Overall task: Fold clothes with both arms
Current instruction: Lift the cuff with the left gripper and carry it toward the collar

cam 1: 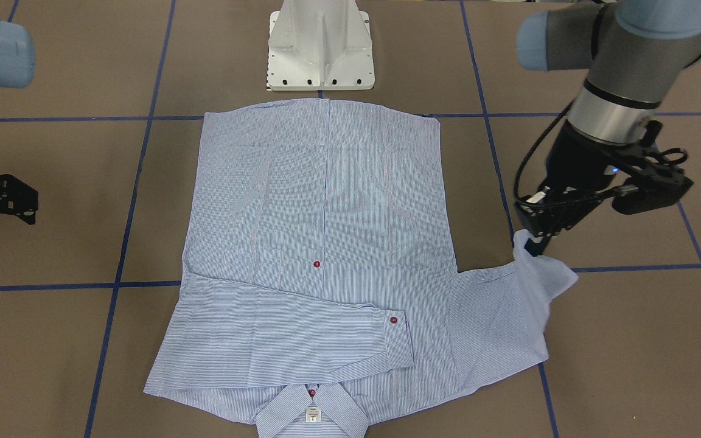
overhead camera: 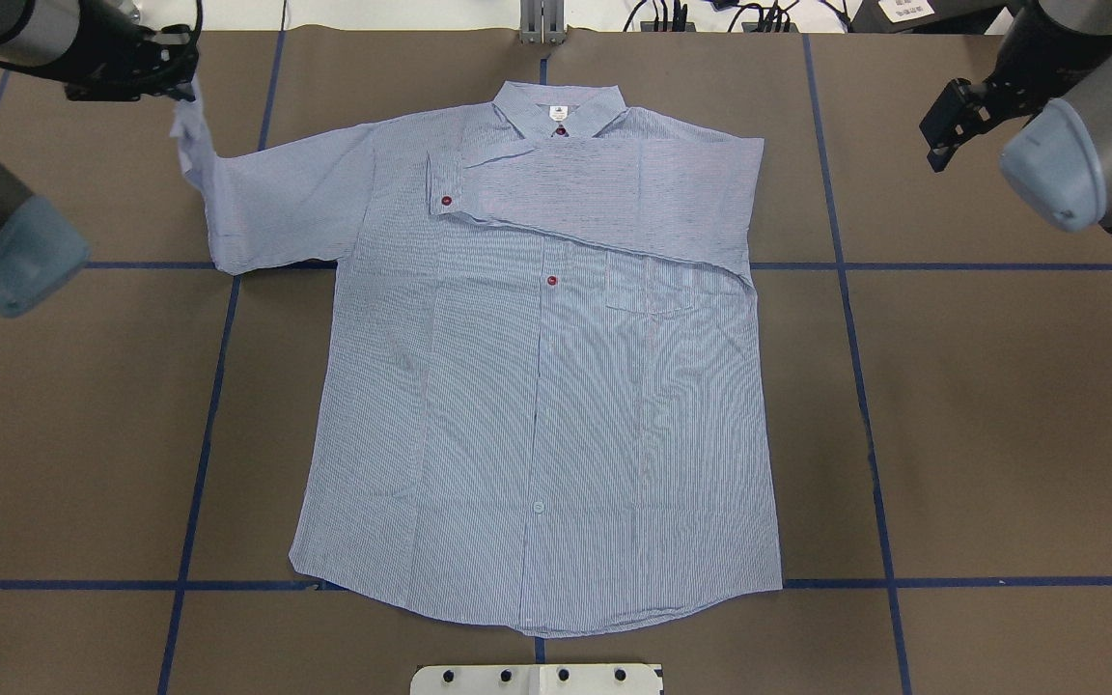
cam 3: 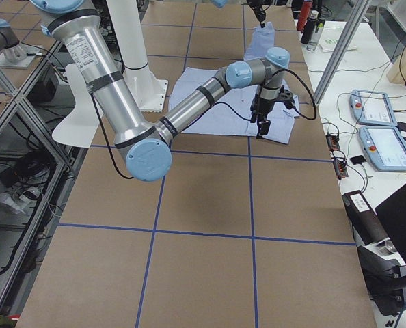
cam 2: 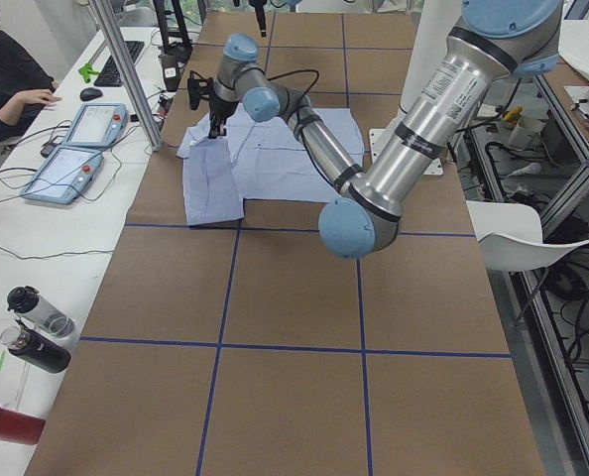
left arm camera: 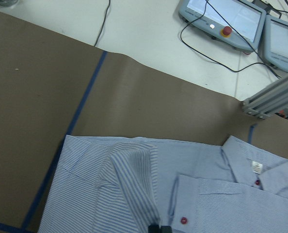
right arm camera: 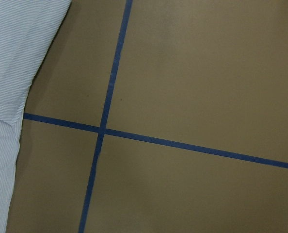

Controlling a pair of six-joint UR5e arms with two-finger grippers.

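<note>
The pinstriped shirt (overhead camera: 537, 386) lies flat, front up, collar (overhead camera: 561, 104) at the table's far edge. One long sleeve (overhead camera: 604, 193) is folded across the chest, its cuff with a red button near the placket. My left gripper (overhead camera: 184, 82) is shut on the cuff end of the other sleeve (overhead camera: 276, 208) and holds it lifted above the table; this also shows in the front view (cam 1: 533, 240) and in the left wrist view (left arm camera: 156, 227). My right gripper (overhead camera: 942, 135) hovers open and empty beside the shirt's folded side, apart from it (cam 1: 19, 204).
The white pedestal base (cam 1: 320, 48) stands at the shirt's hem side. Blue tape lines (overhead camera: 218, 386) cross the brown table. Beyond the far edge are teach pendants (left arm camera: 221, 17), an aluminium post (left arm camera: 272, 97) and a seated person (cam 2: 7, 79).
</note>
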